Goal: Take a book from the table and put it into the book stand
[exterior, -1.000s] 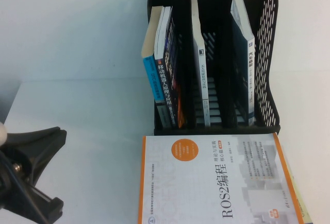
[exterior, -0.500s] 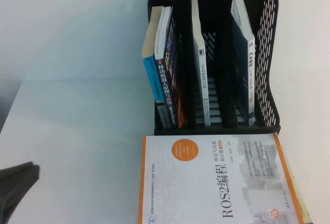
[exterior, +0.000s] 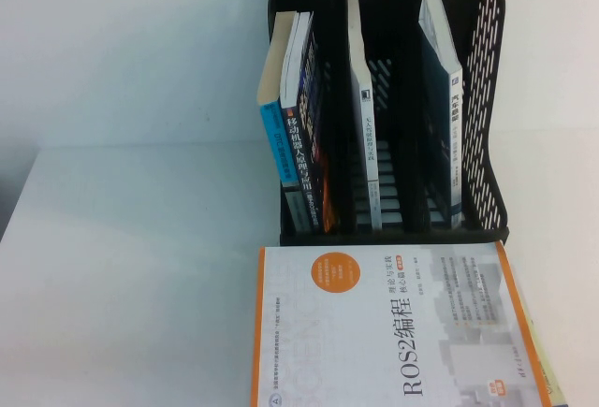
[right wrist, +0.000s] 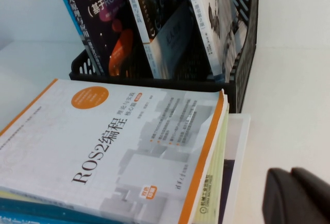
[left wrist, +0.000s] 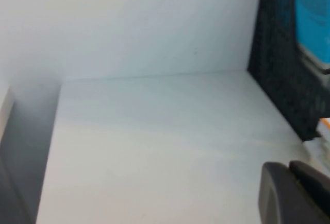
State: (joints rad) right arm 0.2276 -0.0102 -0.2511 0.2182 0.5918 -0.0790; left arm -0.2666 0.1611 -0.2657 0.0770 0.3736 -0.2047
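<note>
The book (exterior: 361, 98) stands upright in the middle slot of the book stand (exterior: 487, 98), white spine facing near, apart from the volumes in the slots on either side; the right wrist view shows its cover (right wrist: 154, 28) with dark circular artwork. The left slot holds a blue-spined book (exterior: 281, 145) and a dark-covered book (exterior: 309, 136), both leaning left. The right slot holds a further white-spined book (exterior: 442, 61). The stand sits at the far side of the table (exterior: 140, 267), right of centre. Just near of the stand a white-and-orange ROS2 book (exterior: 384, 332) lies flat, topping a stack of other books (right wrist: 216, 193). The left gripper (left wrist: 291, 195) does not appear in the high view; its own camera places it over bare table to the left of the stand, and its fingers are together. The right gripper (right wrist: 299, 195) is over the table just right of the stack, near side, and holds nothing visible; its fingers are likewise together.
</note>
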